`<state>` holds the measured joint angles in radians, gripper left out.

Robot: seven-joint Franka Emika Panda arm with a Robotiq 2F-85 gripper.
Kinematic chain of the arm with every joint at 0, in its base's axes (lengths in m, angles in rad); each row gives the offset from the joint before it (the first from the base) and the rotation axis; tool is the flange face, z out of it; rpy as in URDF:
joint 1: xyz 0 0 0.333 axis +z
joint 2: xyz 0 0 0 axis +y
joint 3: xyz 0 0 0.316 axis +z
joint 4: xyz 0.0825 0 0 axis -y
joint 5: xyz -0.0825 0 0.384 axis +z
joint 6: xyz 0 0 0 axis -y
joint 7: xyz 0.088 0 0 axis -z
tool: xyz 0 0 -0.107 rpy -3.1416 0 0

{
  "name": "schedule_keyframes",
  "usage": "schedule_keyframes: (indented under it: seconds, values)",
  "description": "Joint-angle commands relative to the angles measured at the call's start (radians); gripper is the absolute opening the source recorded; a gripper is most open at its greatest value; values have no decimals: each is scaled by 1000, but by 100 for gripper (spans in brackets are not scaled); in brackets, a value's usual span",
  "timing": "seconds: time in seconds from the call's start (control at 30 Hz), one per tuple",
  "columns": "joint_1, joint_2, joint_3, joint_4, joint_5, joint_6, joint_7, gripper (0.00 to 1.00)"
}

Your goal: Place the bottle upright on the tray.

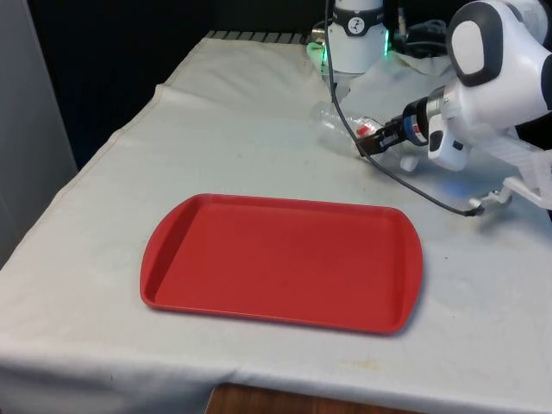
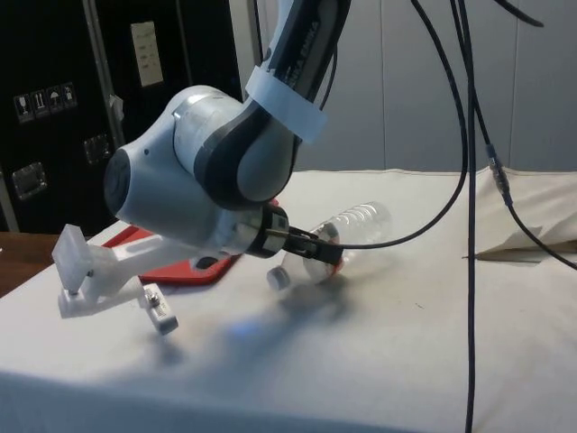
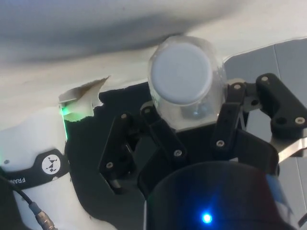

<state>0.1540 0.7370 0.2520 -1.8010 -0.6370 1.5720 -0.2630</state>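
My arm reaches low over the counter (image 1: 259,129) at the front view's right, forearm angled down, wrist tilted downward. Claw (image 1: 369,142) points toward the front view's left, slanting down toward the table. In the side view the claw (image 2: 315,251) sits just above the cloth, wrist bulk raised behind it. Wrist view: claw (image 3: 192,129) fingers (image 3: 163,136) pressed against either side of the bottle (image 3: 184,81), jaws closed onto it, bottle's cap end facing the camera.

Front and side views share the tray (image 1: 282,262).
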Motion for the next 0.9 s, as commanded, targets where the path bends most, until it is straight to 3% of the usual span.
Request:
schedule_keyframes:
  seconds: [0.0, 0.83, 0.87]
  values:
    - [-2, -14, 4, -3, 6, -9, -4, 0]
    - [-5, -140, 10, -28, 35, -40, -38, 0]
    - [0, -131, 6, -23, 28, -45, -35, 0]
